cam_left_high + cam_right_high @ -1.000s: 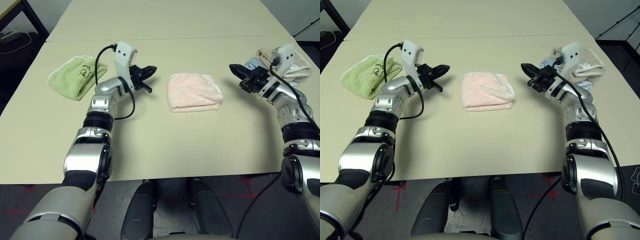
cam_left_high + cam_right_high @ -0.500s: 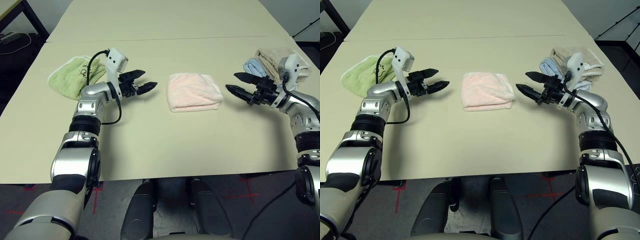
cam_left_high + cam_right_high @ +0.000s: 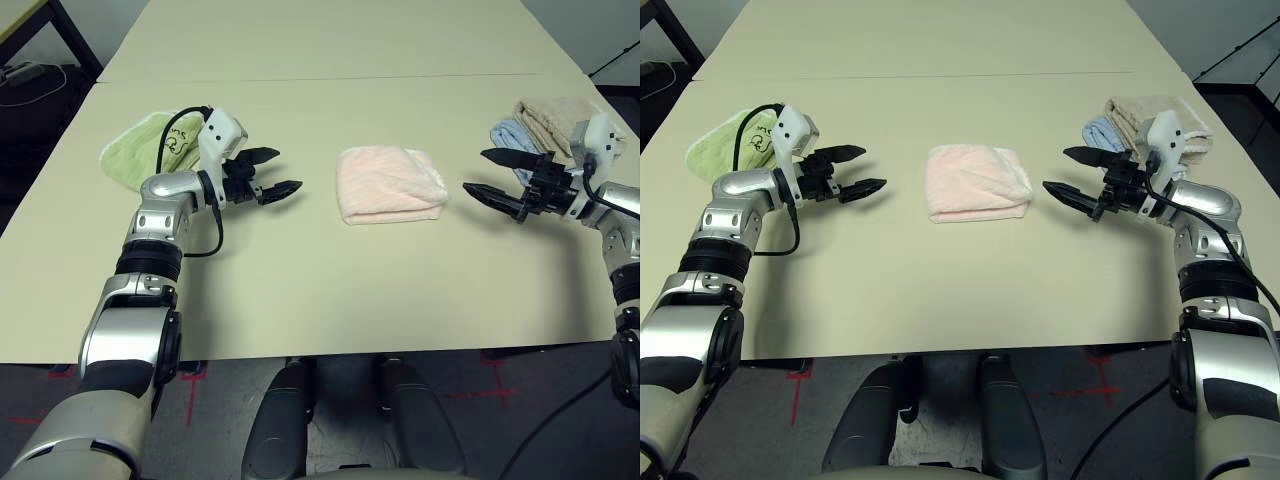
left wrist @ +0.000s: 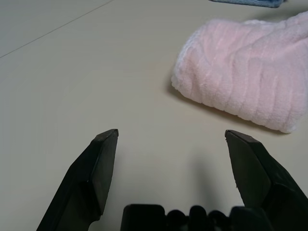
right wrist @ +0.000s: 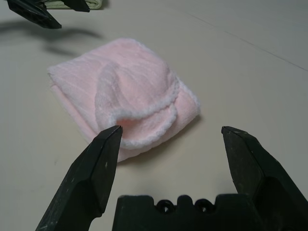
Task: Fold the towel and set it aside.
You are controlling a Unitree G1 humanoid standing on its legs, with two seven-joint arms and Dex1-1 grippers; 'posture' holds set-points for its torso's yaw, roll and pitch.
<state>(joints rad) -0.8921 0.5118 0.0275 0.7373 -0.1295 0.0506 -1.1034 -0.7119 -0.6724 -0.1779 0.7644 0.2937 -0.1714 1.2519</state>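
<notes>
The pink towel point(image 3: 390, 184) sits folded in the middle of the desk point(image 3: 330, 290), a compact bundle with bare surface all around it. The left gripper point(image 3: 270, 174) hovers to its left, jaws spread wide and empty, pointing at the towel with a clear gap between. The right gripper point(image 3: 497, 174) mirrors it on the right, jaws likewise spread, holding nothing, well apart from the bundle. Plenty of open desk lies near the robot and far beyond the seam. At the far left a green towel point(image 3: 145, 152) lies just behind the left arm; at the far right a beige towel point(image 3: 555, 115) and a blue towel point(image 3: 510, 135) are stacked beside the right wrist. The right wrist view catches the scalloped white edge point(image 5: 159, 108) curling over the top fold, while the left wrist view shows a smooth ribbed side of the towel.
</notes>
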